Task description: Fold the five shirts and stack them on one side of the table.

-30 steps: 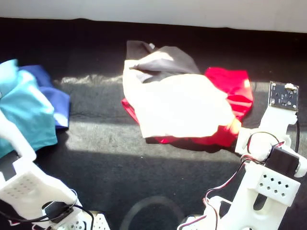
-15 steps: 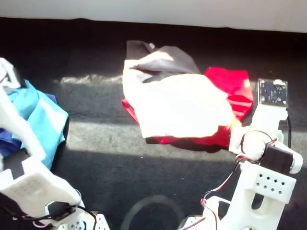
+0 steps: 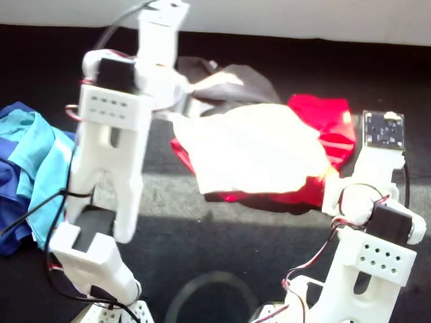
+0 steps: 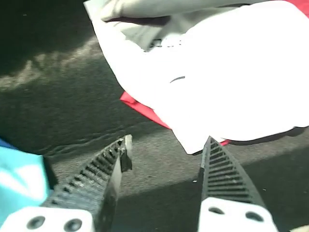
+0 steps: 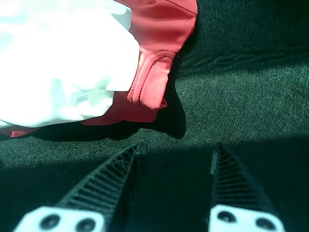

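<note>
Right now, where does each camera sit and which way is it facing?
High view: fixed above the table, looking down at the white shirt, red shirt, teal shirt; both arms show.
Left wrist view: on the left arm, looking past its open left gripper at the white shirt's edge.
Right wrist view: on the right arm, past its open right gripper at the red shirt.
Shared: all show white lying on red.

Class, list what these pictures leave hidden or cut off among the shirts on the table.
1. High view: most of the crumpled red cloth shirt lies under the white cloth shirt.
2. High view: the white plastic left arm covers one side of the dark grey cloth shirt.
3. High view: the picture's edge cuts off the teal cloth shirt and the dark blue cloth shirt.
</note>
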You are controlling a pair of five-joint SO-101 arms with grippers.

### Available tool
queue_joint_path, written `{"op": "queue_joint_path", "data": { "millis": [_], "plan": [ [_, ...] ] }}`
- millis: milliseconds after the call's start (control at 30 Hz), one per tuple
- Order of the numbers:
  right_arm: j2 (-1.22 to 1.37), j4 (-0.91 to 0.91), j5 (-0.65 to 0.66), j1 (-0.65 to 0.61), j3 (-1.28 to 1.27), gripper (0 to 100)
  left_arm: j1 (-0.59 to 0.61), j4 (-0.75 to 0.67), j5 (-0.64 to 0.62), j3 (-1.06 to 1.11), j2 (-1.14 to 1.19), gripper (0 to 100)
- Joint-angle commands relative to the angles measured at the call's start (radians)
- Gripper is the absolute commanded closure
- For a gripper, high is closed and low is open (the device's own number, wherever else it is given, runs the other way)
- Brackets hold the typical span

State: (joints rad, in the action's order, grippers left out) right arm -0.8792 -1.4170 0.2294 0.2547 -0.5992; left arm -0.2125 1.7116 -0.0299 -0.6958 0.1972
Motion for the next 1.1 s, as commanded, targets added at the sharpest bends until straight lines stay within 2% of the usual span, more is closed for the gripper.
{"op": "queue_joint_path", "data": {
  "millis": [0, 67, 233, 367, 633, 967, 1067],
  "plan": [
    [-0.007, -0.002, 0.008, 0.054, 0.036, 77.9, -0.125, -0.023, -0.193, 0.001, -0.045, 76],
    [-0.007, -0.002, 0.009, 0.093, 0.033, 77.9, -0.171, -0.037, -0.265, 0.03, -0.027, 76],
    [-0.007, -0.002, 0.009, 0.186, 0.031, 77.9, -0.259, -0.04, -0.27, 0.041, 0.07, 76],
    [-0.007, -0.002, 0.009, 0.216, 0.03, 77.9, -0.294, -0.077, -0.27, 0.041, 0.166, 76],
    [-0.007, 0.004, 0.009, 0.209, 0.03, 77.9, -0.277, -0.163, -0.27, 0.039, 0.325, 76],
    [-0.004, 0.004, 0.011, 0.209, 0.03, 77.9, -0.231, -0.361, -0.27, 0.001, 0.403, 76],
    [-0.005, 0.004, 0.011, 0.209, 0.03, 77.9, -0.223, -0.371, -0.267, -0.001, 0.47, 76]
  ]
}}
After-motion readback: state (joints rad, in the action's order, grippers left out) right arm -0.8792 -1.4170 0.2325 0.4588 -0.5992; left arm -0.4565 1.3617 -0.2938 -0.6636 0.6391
